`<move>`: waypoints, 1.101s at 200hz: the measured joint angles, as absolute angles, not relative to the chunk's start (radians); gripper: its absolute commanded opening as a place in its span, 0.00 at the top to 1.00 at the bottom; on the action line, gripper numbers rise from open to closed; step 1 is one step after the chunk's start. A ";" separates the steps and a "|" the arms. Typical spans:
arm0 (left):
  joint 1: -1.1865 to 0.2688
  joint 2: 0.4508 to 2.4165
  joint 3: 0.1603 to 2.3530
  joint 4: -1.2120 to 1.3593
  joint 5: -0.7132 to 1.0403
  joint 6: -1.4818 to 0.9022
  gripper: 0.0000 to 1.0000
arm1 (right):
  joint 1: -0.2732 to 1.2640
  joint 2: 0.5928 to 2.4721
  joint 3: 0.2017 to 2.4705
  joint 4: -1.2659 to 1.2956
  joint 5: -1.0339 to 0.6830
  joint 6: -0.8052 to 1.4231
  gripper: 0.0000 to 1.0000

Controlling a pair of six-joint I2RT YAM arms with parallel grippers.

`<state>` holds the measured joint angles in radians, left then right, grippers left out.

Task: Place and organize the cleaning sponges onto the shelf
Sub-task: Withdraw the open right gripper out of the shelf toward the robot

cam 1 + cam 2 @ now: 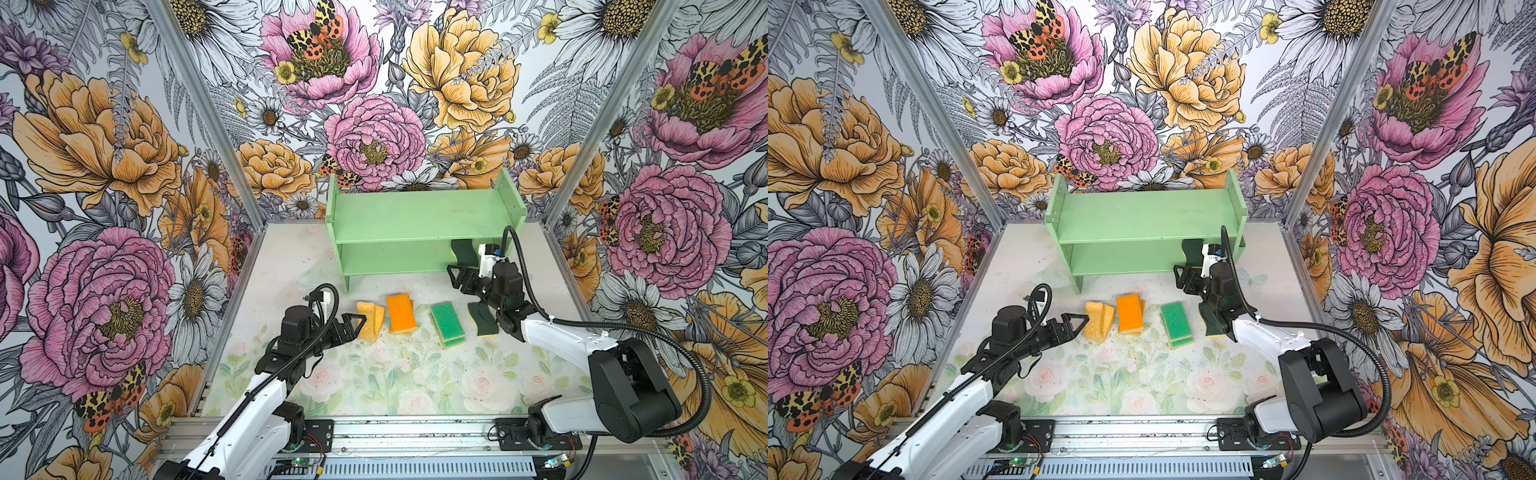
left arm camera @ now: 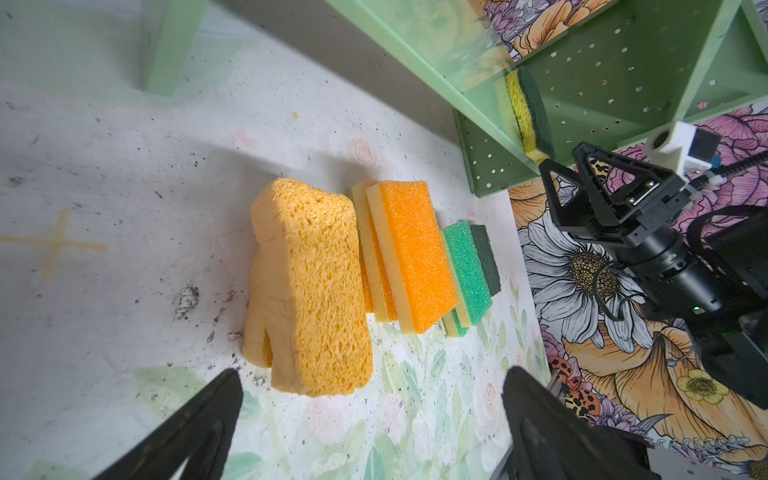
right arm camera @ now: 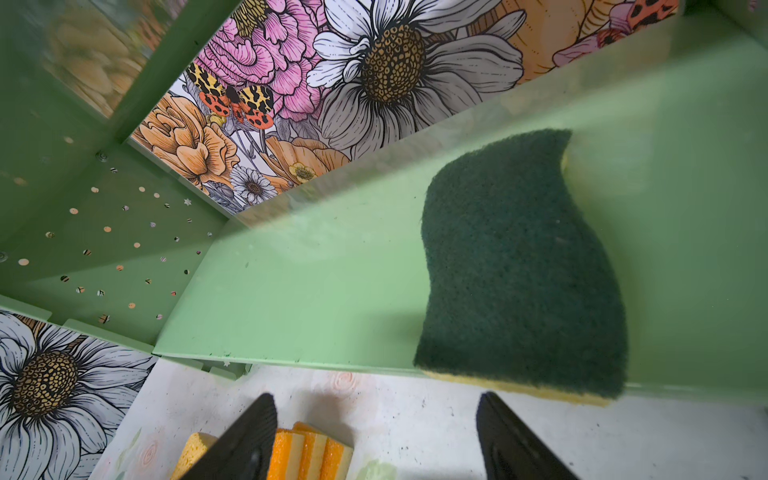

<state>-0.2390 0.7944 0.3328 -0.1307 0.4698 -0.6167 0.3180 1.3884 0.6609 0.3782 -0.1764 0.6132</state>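
While one dark-green wavy sponge already lies on the lower tier of the shelf, at the shelf end nearer the right arm, the rest wait on the table in a row just in front of the shelf in both top views. The row holds two porous yellow sponges, an orange-topped stack, a green-topped pair and a second dark-green sponge, which is half hidden under the right arm. Sorted by kind like that, each group can probably go up as a set. The right gripper hangs just in front of the shelf's lower tier, beside the placed sponge and not touching it. The left gripper sits in front of the shelf's opposite end, pointed at the yellow pair.

From the left wrist view, the porous yellow sponges lean against each other straight ahead of the left gripper, which is spread wide and empty, so I judge them its next pick. The dark-green wavy sponge shows edge-on inside the shelf, foam and scourer layers both visible.

From the right wrist view, the right gripper is partly open with only the table and part of the orange stack lying on it in view between its jaws, so it holds nothing. The dark-green wavy sponge seems to lie flat, scourer up, with its front edge at the lip of the shelf's lower tier, perhaps just over it. That leaves room along the tier for the others, though a nudge deeper into the shelf would make it safer.
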 measured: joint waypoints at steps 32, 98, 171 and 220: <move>-0.239 0.794 0.333 -0.131 0.470 -0.617 0.01 | 0.310 1.392 0.661 0.388 -0.173 0.613 0.23; -0.239 0.794 0.333 -0.131 0.470 -0.617 0.01 | 0.306 1.409 0.661 0.408 -0.160 0.614 0.23; -0.239 0.794 0.333 -0.131 0.470 -0.617 0.01 | 0.306 1.444 0.661 0.447 -0.161 0.632 0.24; -0.239 0.793 0.333 -0.131 0.470 -0.617 0.01 | 0.306 1.466 0.667 0.462 -0.163 0.640 0.24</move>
